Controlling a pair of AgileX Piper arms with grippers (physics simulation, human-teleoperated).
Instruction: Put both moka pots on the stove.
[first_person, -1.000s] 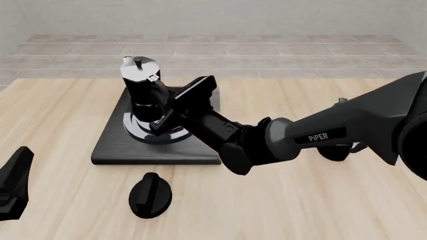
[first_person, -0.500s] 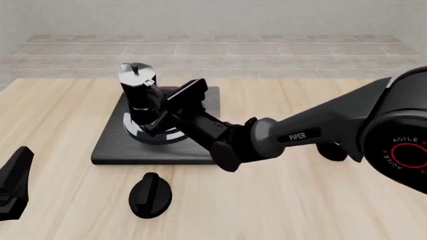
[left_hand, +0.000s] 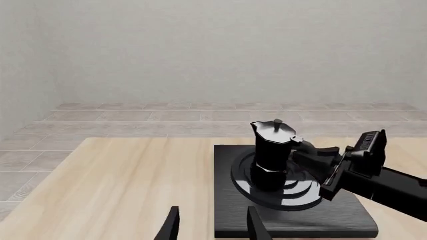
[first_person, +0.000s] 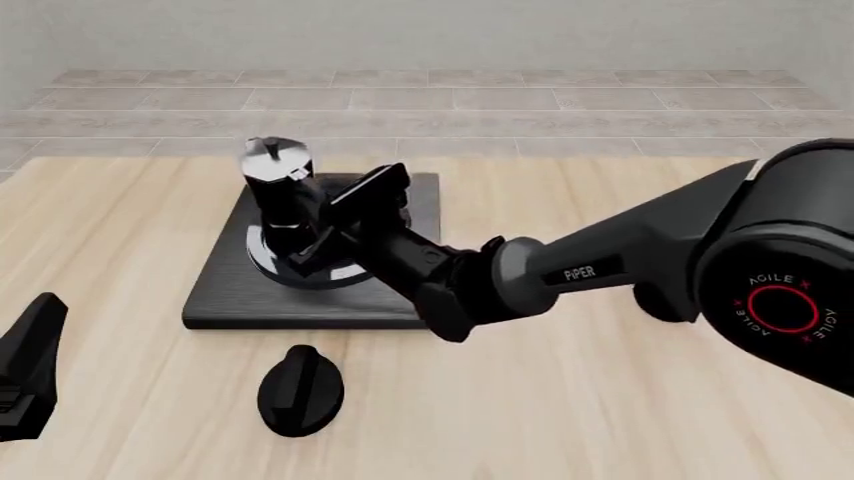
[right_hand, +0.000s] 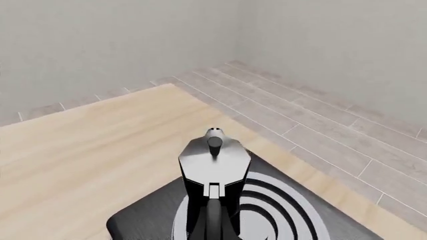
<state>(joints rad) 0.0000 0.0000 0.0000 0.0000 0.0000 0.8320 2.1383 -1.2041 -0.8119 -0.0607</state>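
Observation:
One moka pot (first_person: 276, 188) stands upright on the ringed burner of the black stove (first_person: 220, 290). The left wrist view shows this moka pot (left_hand: 272, 155) mid-burner on the stove (left_hand: 227, 200). My right gripper (first_person: 307, 246) reaches in from the right and is shut on the pot's handle; the right gripper (left_hand: 305, 150) touches the handle side. From the right wrist, the moka pot (right_hand: 213, 162) fills the centre, handle toward the camera, over the stove (right_hand: 143, 217). My left gripper (first_person: 30, 365) waits at the near left; the left gripper (left_hand: 213, 227) is open with nothing in it. The other moka pot is hidden behind the right arm.
A low round black knob (first_person: 300, 390) with a ridge lies on the wooden table in front of the stove. The right arm (first_person: 601, 270) stretches across the middle of the table. A tiled floor lies beyond the table's far edge.
The moka pot, tilted half a second ago, has come down and stands upright on the burner. The right gripper moved slightly left and down with it. The left gripper has not moved.

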